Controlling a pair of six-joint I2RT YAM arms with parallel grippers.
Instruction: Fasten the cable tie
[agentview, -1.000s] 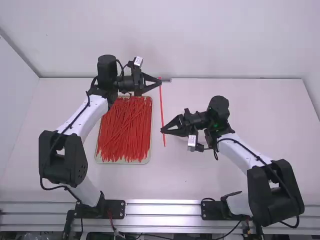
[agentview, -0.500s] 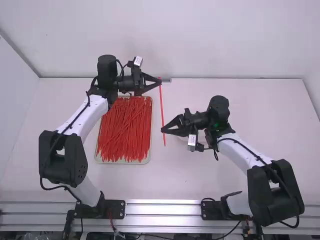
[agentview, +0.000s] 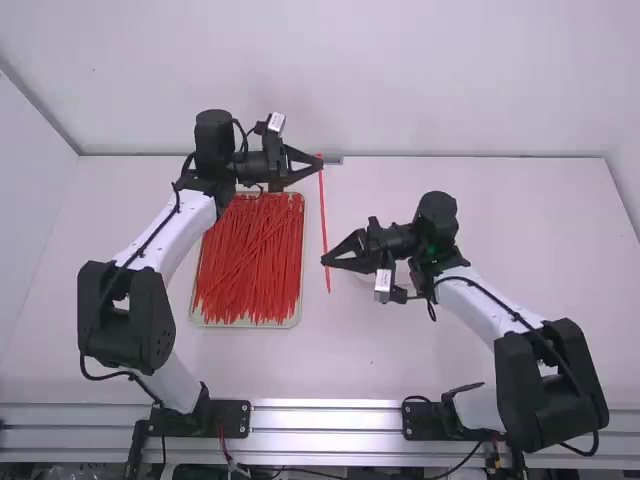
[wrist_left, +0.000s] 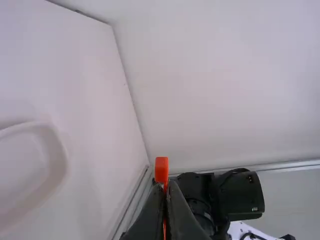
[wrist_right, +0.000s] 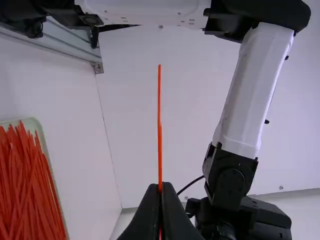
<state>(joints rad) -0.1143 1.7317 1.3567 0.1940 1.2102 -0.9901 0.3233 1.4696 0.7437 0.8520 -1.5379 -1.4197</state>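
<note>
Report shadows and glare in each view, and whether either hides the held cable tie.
High view: even light, only faint shadows under the arms; the red cable tie, held by left gripper and right gripper, stands out against the white table. Left wrist view: no glare on its head. Right wrist view: no glare; its strap shows plainly.

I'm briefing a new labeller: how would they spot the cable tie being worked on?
Find the tray of red ties on the table. Just right of it, one cable tie runs straight between the left gripper and the right gripper. Unlike the heaped ties, it is alone, gripped near both ends.
</note>
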